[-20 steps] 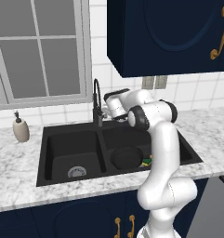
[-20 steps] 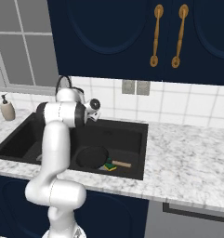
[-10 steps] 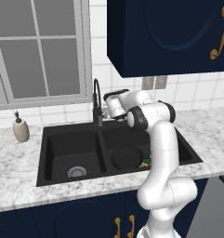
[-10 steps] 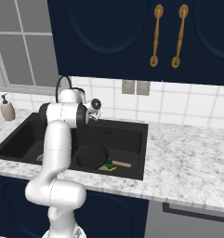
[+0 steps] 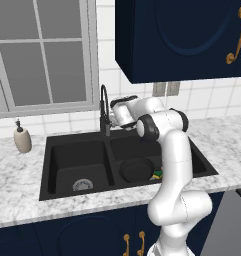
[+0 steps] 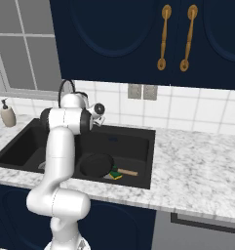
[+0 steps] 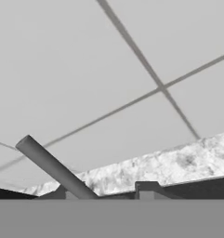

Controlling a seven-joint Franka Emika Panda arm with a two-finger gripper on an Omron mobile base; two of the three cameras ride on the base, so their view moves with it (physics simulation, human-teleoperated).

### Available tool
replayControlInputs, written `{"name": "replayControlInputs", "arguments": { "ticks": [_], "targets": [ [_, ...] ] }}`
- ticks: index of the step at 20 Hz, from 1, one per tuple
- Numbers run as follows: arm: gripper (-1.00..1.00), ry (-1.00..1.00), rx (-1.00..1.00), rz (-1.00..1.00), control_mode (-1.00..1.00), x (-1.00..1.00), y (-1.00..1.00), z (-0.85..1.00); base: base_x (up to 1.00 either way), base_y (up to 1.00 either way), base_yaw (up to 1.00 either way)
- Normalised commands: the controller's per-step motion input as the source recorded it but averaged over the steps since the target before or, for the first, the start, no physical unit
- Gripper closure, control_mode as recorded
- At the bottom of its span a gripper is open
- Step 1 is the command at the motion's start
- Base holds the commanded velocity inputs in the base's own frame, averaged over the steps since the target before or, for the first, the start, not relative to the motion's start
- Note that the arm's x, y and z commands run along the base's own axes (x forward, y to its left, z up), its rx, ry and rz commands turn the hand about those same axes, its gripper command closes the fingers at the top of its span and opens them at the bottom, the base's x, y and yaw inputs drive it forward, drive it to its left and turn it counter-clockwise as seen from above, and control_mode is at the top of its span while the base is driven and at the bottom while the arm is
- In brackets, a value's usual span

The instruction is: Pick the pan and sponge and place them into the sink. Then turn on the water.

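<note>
The pan [image 5: 137, 169] lies flat in the right basin of the sink [image 5: 67, 150], and the sponge [image 6: 115, 174] sits just beside it at about four o'clock, touching the pan's brown handle [image 6: 127, 172]. The arm is folded back over the sink, with the gripper [image 5: 113, 115] up by the tall black faucet [image 5: 105, 107] at the divider's twelve o'clock; I cannot tell whether its fingers are spread or closed. From the hand, a grey lever [image 7: 55, 168] slants across white wall tiles [image 7: 132, 60] above a strip of marble counter [image 7: 155, 169].
</note>
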Motion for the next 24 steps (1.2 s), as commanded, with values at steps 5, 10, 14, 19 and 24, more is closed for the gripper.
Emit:
{"name": "replayControlInputs", "arguments": {
  "ticks": [5, 10, 14, 19, 24],
  "targets": [
    [1.0, 0.0, 0.26, -0.11, -1.0, 0.03, 0.0, -0.03, 0.0, 0.0, 0.0],
    [1.0, 0.01, 0.32, -0.27, -1.0, 0.01, -0.01, 0.0, 0.0, 0.0, 0.0],
    [1.0, 0.06, 0.27, -0.27, -1.0, 0.04, -0.09, -0.07, 0.0, 0.0, 0.0],
    [1.0, 0.07, 0.24, -0.2, -1.0, 0.06, -0.11, -0.12, 0.0, 0.0, 0.0],
    [1.0, 0.09, 0.2, -0.13, -1.0, 0.1, -0.07, -0.16, 0.0, 0.0, 0.0]
  ]
}}
